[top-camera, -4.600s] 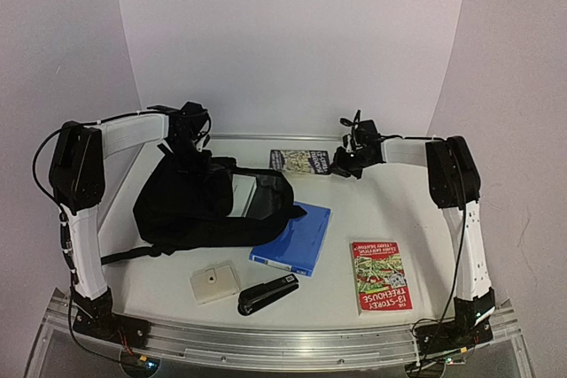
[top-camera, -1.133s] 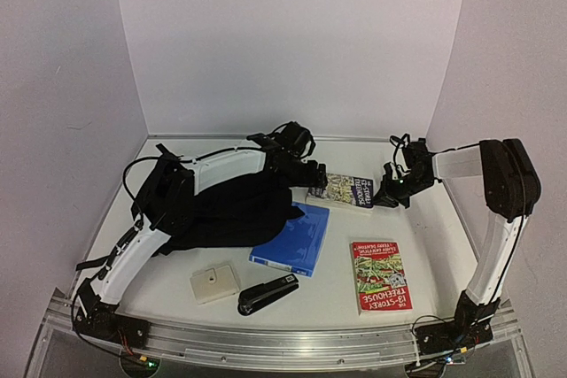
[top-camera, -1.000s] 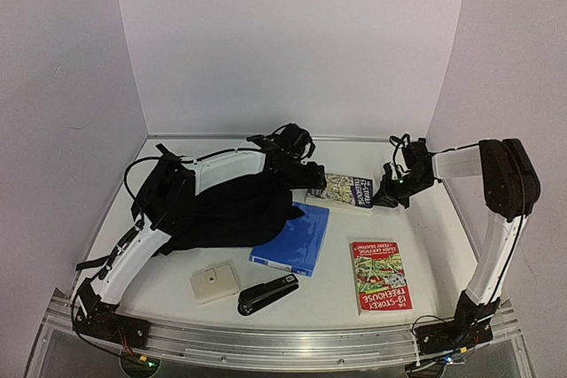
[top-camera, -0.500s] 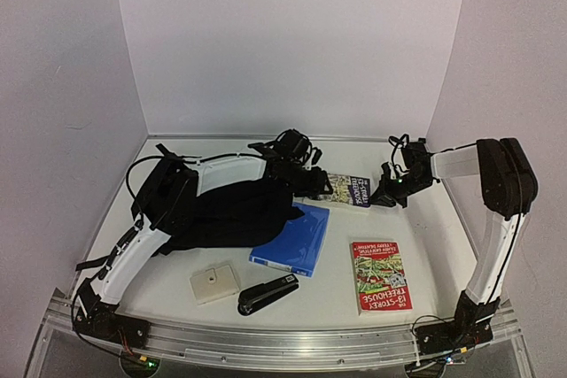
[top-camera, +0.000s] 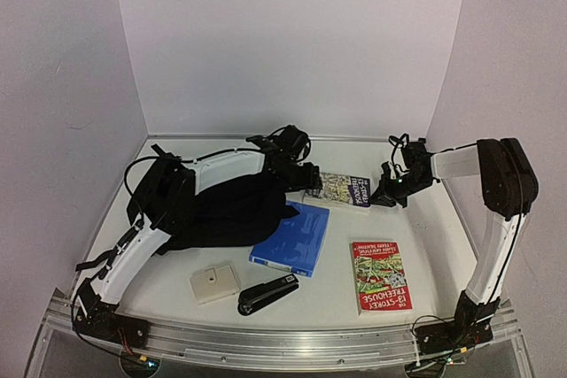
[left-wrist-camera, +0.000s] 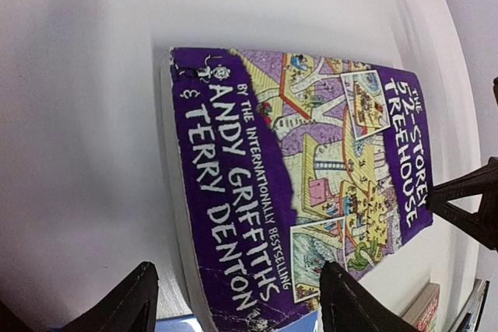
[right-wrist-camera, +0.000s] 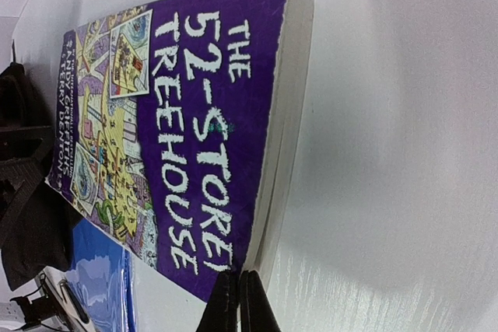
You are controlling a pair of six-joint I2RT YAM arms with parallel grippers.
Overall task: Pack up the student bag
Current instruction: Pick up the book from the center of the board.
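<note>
Since a few seconds ago: purple book [top-camera: 344, 189] shifted from the far middle toward the centre, student bag [top-camera: 226, 210] flattened under the left arm, both arms swung to the right.

Now lying flat on the table [top-camera: 399, 219], just far of the blue folder [top-camera: 292, 236]. Flanked by both grippers: left gripper [left-wrist-camera: 233, 301] at its left end, jaws apart with the book's edge between the fingertips, not touching so far as visible; right gripper [right-wrist-camera: 239, 301] at its right end, jaws pressed together, tips at the book's edge.

Student bag slumped left of centre, touching the folder's left corner, partly hidden by the left arm.

Nearer: red book [top-camera: 381, 274] at right, black stapler [top-camera: 267, 293] and small beige box [top-camera: 214, 282] near the front edge.
</note>
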